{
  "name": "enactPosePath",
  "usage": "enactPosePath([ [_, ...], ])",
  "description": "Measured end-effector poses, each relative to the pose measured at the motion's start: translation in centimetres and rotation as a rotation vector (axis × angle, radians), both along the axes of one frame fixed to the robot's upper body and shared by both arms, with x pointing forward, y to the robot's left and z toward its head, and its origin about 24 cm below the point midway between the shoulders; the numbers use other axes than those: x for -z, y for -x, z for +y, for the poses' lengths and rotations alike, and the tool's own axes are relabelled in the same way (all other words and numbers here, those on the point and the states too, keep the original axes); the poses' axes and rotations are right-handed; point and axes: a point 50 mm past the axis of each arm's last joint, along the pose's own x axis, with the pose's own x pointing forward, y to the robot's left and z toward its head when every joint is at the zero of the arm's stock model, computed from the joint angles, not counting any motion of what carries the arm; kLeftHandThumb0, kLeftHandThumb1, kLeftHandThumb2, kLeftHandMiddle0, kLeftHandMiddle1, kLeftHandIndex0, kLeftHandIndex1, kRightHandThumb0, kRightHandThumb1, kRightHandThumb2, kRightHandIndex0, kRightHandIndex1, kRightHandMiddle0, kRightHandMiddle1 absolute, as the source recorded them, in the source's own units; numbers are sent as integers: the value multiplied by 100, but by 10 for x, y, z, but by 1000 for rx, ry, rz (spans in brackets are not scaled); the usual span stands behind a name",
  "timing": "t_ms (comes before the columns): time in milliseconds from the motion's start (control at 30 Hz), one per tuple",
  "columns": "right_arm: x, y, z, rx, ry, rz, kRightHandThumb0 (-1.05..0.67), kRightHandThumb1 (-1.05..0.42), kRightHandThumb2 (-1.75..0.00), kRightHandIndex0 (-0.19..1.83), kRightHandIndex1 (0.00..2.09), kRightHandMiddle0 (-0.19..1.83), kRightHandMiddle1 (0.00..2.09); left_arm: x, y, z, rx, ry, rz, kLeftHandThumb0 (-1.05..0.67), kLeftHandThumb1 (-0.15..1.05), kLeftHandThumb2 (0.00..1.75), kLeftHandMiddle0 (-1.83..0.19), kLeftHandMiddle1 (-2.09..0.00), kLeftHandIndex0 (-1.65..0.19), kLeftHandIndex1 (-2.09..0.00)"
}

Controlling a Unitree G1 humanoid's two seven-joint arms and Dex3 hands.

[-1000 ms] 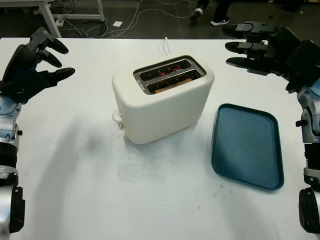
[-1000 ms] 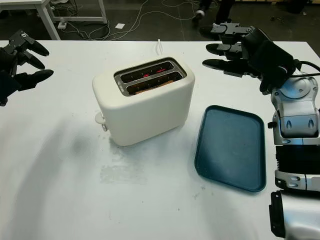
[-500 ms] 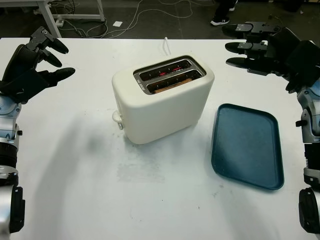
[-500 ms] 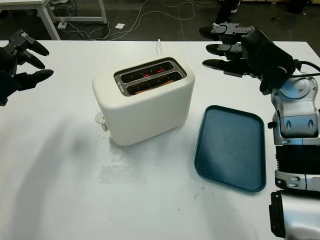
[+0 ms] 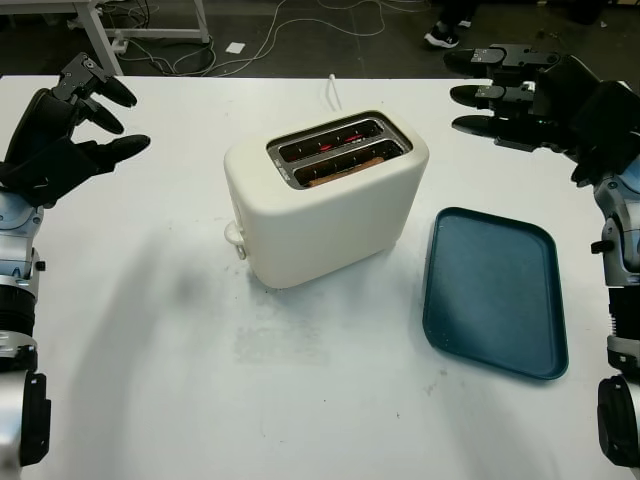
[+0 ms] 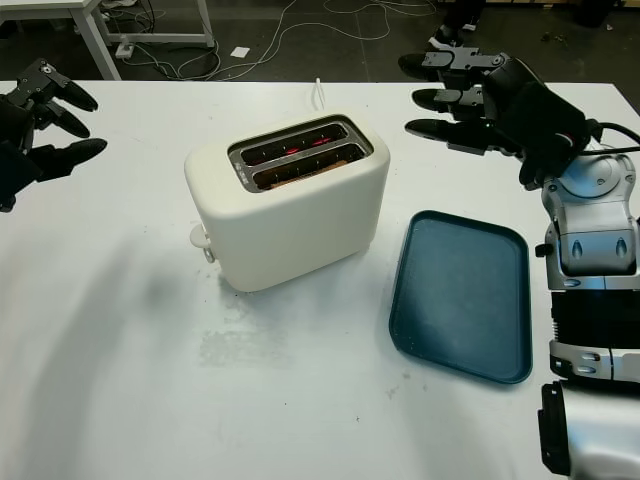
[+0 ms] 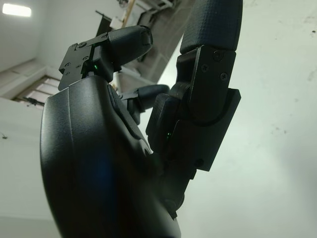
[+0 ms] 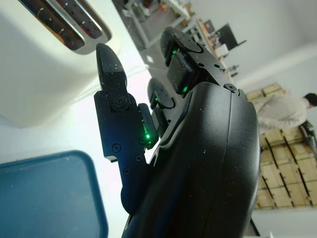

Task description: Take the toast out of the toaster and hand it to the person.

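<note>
A cream two-slot toaster stands in the middle of the white table. A brown slice of toast sits low in its nearer slot, and the farther slot glows red inside. My left hand is only slightly open, raised above the table's left side, well away from the toaster. My right hand is open, held up at the far right with its fingers pointing toward the toaster. Part of the toaster also shows in the right wrist view, beyond my right hand.
A dark teal tray lies flat to the right of the toaster. The toaster's white cord runs toward the table's far edge. Cables and table legs are on the floor beyond. A person's shoe shows past the far edge.
Both hands and the toaster have stayed put. The person's feet beyond the table have shifted to the right.
</note>
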Motion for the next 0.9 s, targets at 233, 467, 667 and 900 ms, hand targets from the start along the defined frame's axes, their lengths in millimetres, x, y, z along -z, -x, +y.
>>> enactPosePath([
  [233,-1,0,0,0,-2,3,-34,-92,-3,54,1,51,0,-4,-4,-4,-21,38,44,-105,92,17,-29,-166,-20,-164],
  [467,-5,2,-1,-2,-11,-3,-34,-92,-8,52,0,48,0,-19,2,-16,14,42,-31,-105,92,27,-12,-169,-1,-166],
  [667,-4,2,-2,-6,-14,-6,-31,-92,-10,51,0,47,0,-16,4,-15,2,37,-32,-105,92,28,-10,-171,-1,-165],
  [900,-5,2,0,-9,-3,-12,-36,-92,-7,54,2,48,1,-15,4,-15,9,44,-14,-105,92,24,-15,-170,-6,-166],
])
